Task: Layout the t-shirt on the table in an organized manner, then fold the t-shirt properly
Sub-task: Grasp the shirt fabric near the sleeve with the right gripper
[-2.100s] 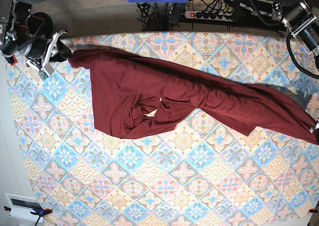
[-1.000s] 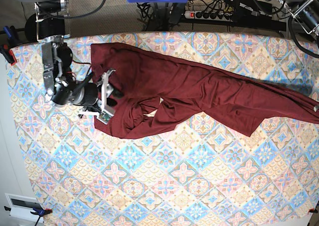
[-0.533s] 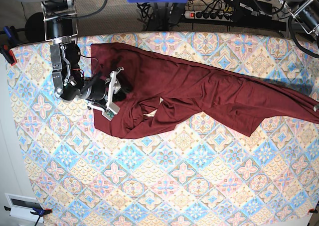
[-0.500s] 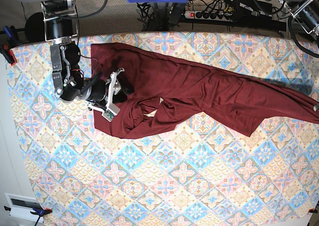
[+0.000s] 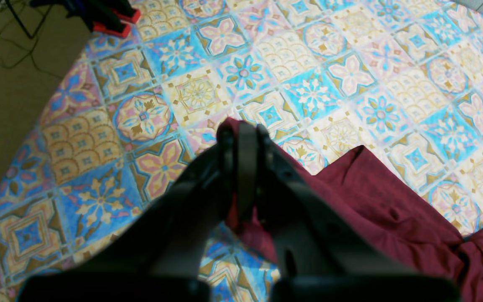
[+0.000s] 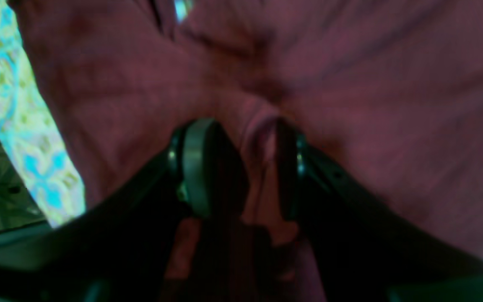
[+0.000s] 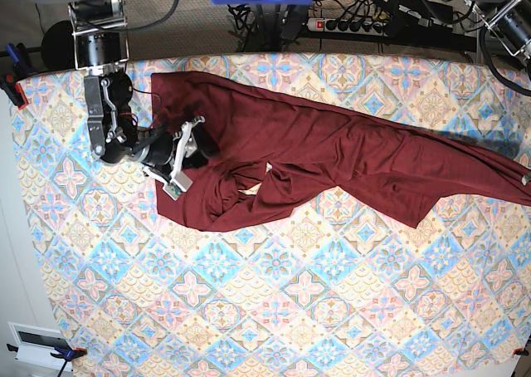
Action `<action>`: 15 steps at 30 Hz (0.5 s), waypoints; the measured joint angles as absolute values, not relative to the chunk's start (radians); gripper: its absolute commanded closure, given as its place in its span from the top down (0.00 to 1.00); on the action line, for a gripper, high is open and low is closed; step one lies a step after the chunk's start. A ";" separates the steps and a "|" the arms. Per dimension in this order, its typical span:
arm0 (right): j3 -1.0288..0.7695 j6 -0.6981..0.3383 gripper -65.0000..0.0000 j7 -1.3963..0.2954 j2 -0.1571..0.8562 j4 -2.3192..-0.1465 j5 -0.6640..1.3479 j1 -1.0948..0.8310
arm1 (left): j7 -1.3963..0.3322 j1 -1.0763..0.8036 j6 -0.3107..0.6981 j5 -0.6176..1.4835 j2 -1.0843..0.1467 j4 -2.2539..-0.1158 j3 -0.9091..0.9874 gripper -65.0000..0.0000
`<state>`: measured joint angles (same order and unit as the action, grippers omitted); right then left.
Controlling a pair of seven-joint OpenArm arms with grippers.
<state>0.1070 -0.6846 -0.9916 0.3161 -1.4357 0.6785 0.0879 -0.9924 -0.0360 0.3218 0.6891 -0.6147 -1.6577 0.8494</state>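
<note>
Since a moment ago my right gripper (image 7: 192, 149) has slid further onto the dark maroon jersey t-shirt (image 7: 332, 157), near its left end.

Its jaws stand apart around a raised fold, not yet pinching; my left gripper (image 5: 241, 167) is clamped shut on a far corner of the shirt by the edge of the pastel tile-patterned table (image 7: 274, 310). The garment lies stretched in a twisted band across the table's far half. I should close on one layer only, since bunched folds at the middle would hinder spreading. Red clamps (image 5: 113, 19) sit on the table's rim, clear of me.
</note>
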 measured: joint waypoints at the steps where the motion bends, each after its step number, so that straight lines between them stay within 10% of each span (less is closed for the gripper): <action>1: 0.107 -0.685 0.35 -0.991 0.316 -1.436 0.679 0.088 | -0.992 -0.036 0.322 0.689 -0.615 -1.658 0.849 0.00; 15: 0.066 -0.701 0.00 -0.979 0.270 -1.570 0.693 0.091 | -0.985 0.036 0.321 0.724 -0.568 -1.658 0.846 0.00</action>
<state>0.0658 -0.7010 -0.9787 0.2703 -1.5703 0.6930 0.0906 -0.9852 0.0357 0.3214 0.7238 -0.5678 -1.6577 0.8459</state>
